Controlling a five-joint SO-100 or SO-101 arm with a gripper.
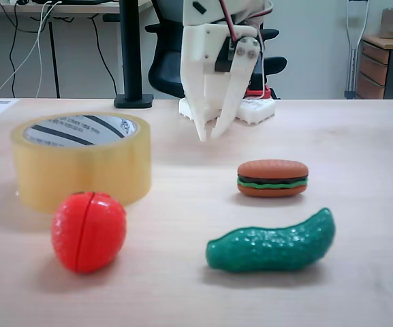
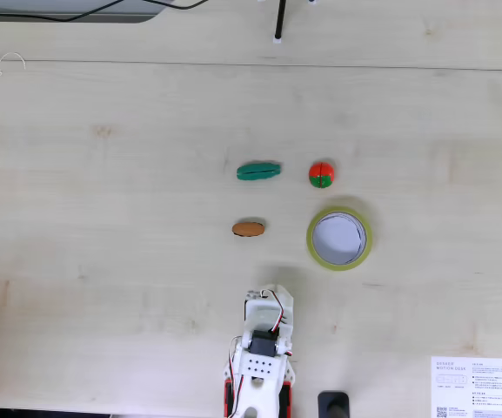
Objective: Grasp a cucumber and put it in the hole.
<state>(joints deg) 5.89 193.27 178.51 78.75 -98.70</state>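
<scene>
On the pale wooden table (image 1: 366, 157), the cucumber (image 1: 271, 244) lies flat on its side, dark green and bumpy, nearest the camera in a fixed view, with its thicker end to the left and its tip curving up to the right. Just behind it sits a toy burger (image 1: 272, 178), apart from it. To the left stands a red toy tomato (image 1: 88, 230), and right behind the tomato, with a small gap between them, rests the yellowish tape roll (image 1: 80, 163) lying flat, its hole (image 1: 80, 129) facing up and showing the white, black-striped core.

The white end effector (image 1: 206, 136) hangs above the table behind the burger, tips pointing down, its two fingers drawn close so that only a narrow gap shows at the tips, holding nothing.

In a fixed view from above, the cucumber (image 2: 258, 171) lies left of the tomato (image 2: 321, 174), the burger (image 2: 248, 228) left of the tape roll (image 2: 310, 246), whose hole (image 2: 339, 238) is open; the end effector (image 2: 272, 292) is too foreshortened there to judge its opening, well apart from the cucumber.
</scene>
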